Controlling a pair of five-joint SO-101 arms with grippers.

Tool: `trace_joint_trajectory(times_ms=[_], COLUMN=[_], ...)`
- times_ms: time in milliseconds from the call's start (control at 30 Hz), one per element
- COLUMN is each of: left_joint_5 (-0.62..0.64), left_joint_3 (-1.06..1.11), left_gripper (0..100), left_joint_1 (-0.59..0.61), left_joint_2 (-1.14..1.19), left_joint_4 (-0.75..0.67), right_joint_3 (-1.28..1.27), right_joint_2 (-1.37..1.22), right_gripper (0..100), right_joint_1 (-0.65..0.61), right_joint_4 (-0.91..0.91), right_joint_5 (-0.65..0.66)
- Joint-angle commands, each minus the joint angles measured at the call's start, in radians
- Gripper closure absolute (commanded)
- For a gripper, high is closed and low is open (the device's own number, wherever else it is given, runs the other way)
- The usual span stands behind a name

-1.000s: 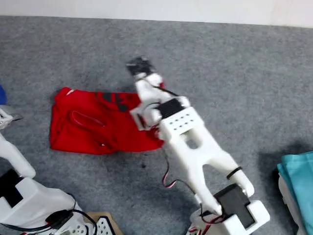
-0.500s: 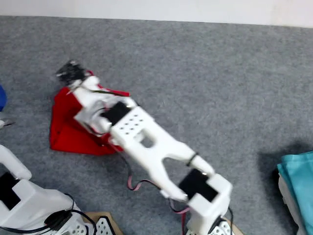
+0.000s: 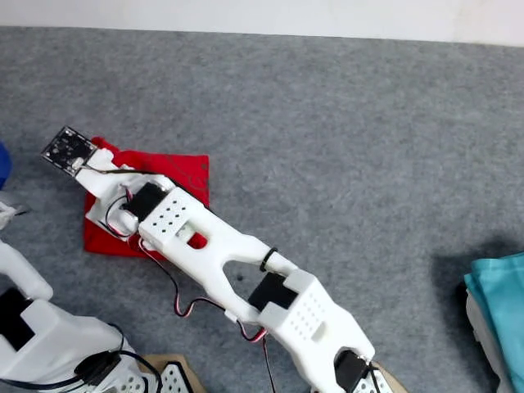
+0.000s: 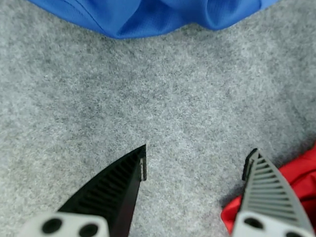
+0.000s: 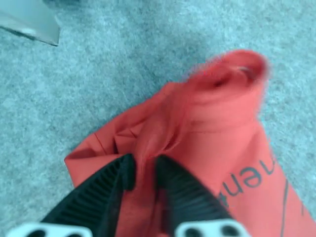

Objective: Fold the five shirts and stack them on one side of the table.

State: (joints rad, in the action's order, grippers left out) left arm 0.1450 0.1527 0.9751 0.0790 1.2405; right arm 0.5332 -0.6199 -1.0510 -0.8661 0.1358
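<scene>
A red shirt [image 3: 184, 172] lies folded over itself at the table's left, partly hidden under my right arm [image 3: 213, 246], which stretches across from the bottom right. My right gripper [image 5: 144, 165] is opening to let go of a bunched fold of the red shirt [image 5: 217, 143] near its left edge. My left gripper [image 4: 195, 165] hangs open over bare grey carpet, with nothing between its fingers. A blue shirt [image 4: 148, 15] lies just beyond it, and a corner of the red shirt [image 4: 301, 168] shows beside one finger. My left arm [image 3: 37, 327] stands at the bottom left.
A folded teal shirt [image 3: 499, 286] sits at the right edge of the table. An edge of the blue shirt [image 3: 2, 164] shows at the far left. Grey carpet [image 3: 344, 123] covers the table's middle and back. A grey finger of the left gripper [image 5: 34, 22] shows past the red shirt.
My right arm has swung left, carrying the red shirt's right half over onto its left half. The shirt is now about half as wide. The left arm has barely moved.
</scene>
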Motion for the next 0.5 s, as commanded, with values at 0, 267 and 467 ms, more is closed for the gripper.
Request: trace_joint_trajectory(times_ms=[0,267,467], left_joint_5=[-0.003,-0.003,-0.002], left_joint_3=[0.002,0.001,-0.005], left_gripper=[68,68,68], left_joint_1=[0.004,0.001,-0.104], left_joint_2=[-0.039,-0.041,-0.05], left_joint_4=[-0.028,-0.021,-0.018], right_joint_3=[0.133,0.552,0.788], right_joint_2=[0.031,0.191,0.28], right_gripper=[71.2,70.2,78.6], right_joint_1=[-0.01,0.058,0.2], right_joint_4=[-0.097,-0.522,-0.863], right_joint_5=[0.014,0.164,0.161])
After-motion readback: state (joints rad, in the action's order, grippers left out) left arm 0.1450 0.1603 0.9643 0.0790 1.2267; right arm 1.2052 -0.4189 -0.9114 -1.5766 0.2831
